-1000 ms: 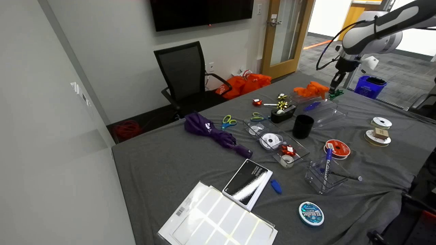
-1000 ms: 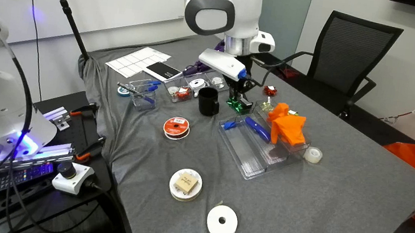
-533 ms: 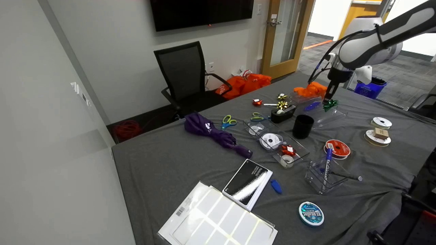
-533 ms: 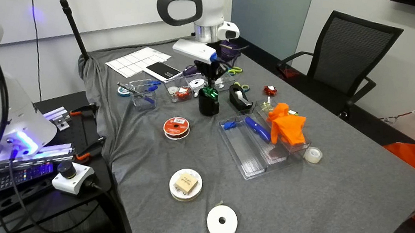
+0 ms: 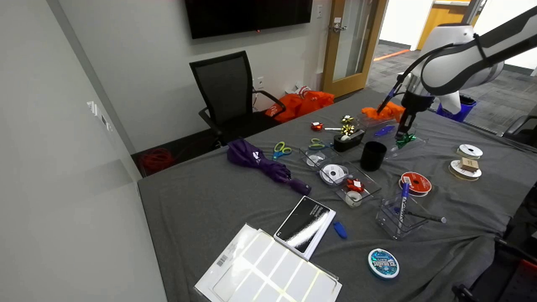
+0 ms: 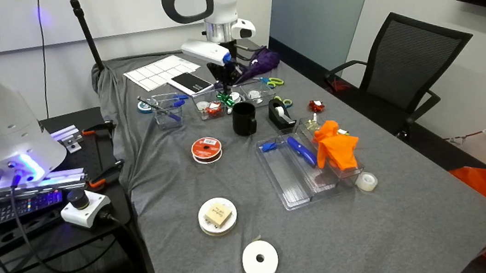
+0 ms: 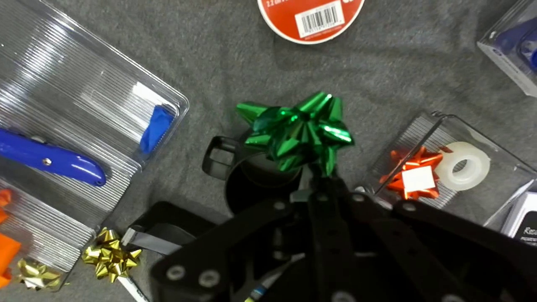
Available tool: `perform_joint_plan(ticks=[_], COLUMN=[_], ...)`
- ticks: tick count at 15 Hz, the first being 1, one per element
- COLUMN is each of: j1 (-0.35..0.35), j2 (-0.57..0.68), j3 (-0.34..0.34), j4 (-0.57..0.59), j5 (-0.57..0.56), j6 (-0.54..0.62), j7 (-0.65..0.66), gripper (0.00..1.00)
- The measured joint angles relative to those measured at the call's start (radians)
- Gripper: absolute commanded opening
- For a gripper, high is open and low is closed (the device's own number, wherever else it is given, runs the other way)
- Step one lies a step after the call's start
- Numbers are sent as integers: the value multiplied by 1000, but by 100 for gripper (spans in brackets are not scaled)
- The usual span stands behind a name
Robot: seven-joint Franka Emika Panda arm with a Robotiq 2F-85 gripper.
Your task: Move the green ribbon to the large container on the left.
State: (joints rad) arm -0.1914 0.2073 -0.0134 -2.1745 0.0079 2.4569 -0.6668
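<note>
The green ribbon is a shiny green bow (image 7: pixel 298 130). My gripper (image 7: pixel 322 179) is shut on it, and it hangs at the fingertips in the air. In the wrist view it overlaps the mug's rim. In both exterior views the gripper (image 5: pixel 400 135) (image 6: pixel 226 89) holds the bow (image 5: pixel 406 140) (image 6: pixel 226 99) above the table. A clear divided tray (image 7: pixel 409 136) (image 6: pixel 271 94) holds a red bow, tape and a white spool. A larger clear ribbed tray (image 6: pixel 284 178) (image 7: pixel 71 90) holds a blue knife. A flat white gridded rectangle (image 5: pixel 268 274) looks like a pack. I cannot tell which is the large container.
A black mug (image 6: pixel 243 119) (image 5: pixel 372 156) stands beside the divided tray. A black tape dispenser (image 6: pixel 279 117) stands behind it. A clear pen holder (image 5: pixel 388 222) with pens, a red spool (image 6: pixel 206 148), a purple umbrella (image 5: pixel 268 165) and an orange cloth (image 6: pixel 338 150) are also on the table.
In the exterior views my gripper has carried the green bow from near the tape dispenser, past the mug, toward the divided tray. The bow has stayed held. The table things have not moved.
</note>
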Motion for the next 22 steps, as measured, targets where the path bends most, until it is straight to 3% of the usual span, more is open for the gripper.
perform_joint_plan(ticks=[6,14,22], j1=[9,121,150], j2=[0,24,213], j3=[0,67,114], j4=[-1,6,69], j5=[0,42,77], j6=[2,2,156], j7=[10,180,245], gripper=[0,0,0])
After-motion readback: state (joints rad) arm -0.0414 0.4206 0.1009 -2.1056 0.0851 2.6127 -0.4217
